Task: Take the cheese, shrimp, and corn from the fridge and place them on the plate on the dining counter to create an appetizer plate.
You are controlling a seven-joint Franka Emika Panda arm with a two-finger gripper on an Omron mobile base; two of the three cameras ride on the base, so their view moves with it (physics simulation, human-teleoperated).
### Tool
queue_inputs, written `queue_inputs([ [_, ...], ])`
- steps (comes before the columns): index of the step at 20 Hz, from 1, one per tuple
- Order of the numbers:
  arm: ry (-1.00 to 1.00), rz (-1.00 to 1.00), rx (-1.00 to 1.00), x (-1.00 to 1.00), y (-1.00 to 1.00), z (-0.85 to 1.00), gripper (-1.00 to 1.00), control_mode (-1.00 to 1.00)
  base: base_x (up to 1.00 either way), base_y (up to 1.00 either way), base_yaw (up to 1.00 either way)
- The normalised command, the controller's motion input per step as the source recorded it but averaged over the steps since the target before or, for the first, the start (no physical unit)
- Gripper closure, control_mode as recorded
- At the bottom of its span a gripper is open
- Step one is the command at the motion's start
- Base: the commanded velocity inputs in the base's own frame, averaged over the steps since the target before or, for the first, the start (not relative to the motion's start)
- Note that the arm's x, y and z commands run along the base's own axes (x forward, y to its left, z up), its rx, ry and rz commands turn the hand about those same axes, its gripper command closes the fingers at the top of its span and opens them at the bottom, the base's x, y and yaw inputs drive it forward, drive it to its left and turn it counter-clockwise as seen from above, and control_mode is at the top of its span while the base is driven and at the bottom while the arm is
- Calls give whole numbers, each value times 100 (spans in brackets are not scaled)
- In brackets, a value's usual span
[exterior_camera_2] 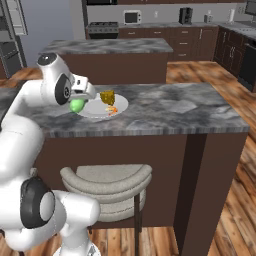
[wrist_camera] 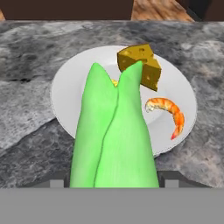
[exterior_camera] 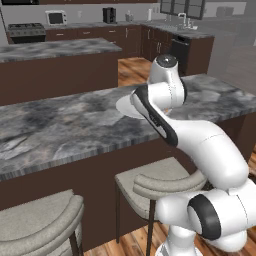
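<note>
Corn [wrist_camera: 114, 131], green husk, fills the near field of the hand view, gripped between the jaws and hanging above the near rim of the plate [wrist_camera: 70, 78]. Gripper [exterior_camera_2: 82, 97] sits at the plate's left edge in the right base view. Cheese [wrist_camera: 141, 64] and shrimp [wrist_camera: 168, 113] already lie on the plate, which rests on the dining counter [exterior_camera_2: 170, 112]. Judged step: last placement. Next move calls for lowering the corn onto bare plate left of the cheese, then letting go. No brands, labels or writing legible.
</note>
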Motion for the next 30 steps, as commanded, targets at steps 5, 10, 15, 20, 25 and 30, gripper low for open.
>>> queue_inputs([
  [5,3,0,-1,67,12,-43,100,-100,0,0,0],
  [10,2,0,0,51,5,-39,100,-100,0,0,0],
  [15,0,0,0,55,3,-27,100,-100,0,0,0],
  [20,1,0,0,59,3,-25,100,-100,0,0,0],
  [25,0,0,0,44,1,-13,100,-100,0,0,0],
  [30,0,1,-1,2,20,-4,-100,-100,0,0,0],
])
